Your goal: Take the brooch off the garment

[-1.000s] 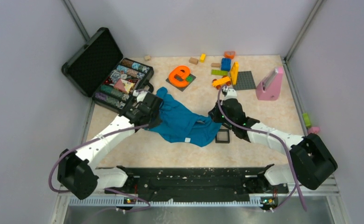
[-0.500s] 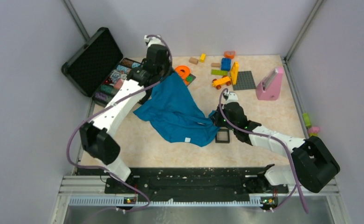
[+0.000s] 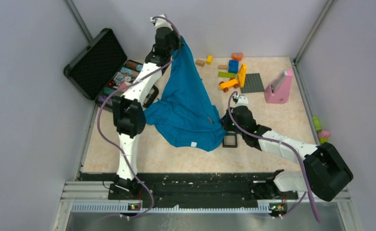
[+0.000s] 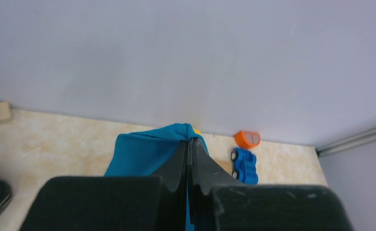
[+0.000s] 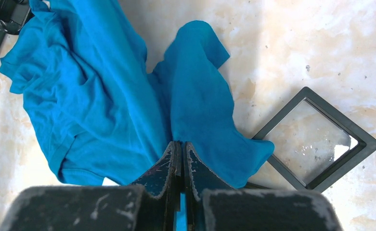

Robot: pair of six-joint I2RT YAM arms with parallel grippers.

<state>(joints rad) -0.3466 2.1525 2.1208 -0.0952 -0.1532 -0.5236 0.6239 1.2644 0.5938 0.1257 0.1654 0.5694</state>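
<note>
The black square frame lies flat on the bench and serves as the marker here. Just past its far edge, the right tool is clenched on a fold of the teal garment. The right wrist view shows the jaws pressed together with cloth between them and the frame just to their right.

Well beyond the frame and to its left, high above the bench, the left tool is clenched on another pinch of the garment. In its own view the cloth bunches at the closed tips. Between the two pinches the cloth hangs as a taut sheet, its long axis running from the high left pinch down towards the frame.

The brooch appears to be the small dark spot on the garment, left of the frame and a little beyond it. Neither wrist view shows it clearly. It sits on the low part of the cloth, touching neither tool.

From the right tool the brooch lies just to the left. The right tool is much the nearer of the two. Because the brooch is roundish, approach angle probably matters less than holding the cloth firm, and the right tool would have to let go of the fold first.
</note>
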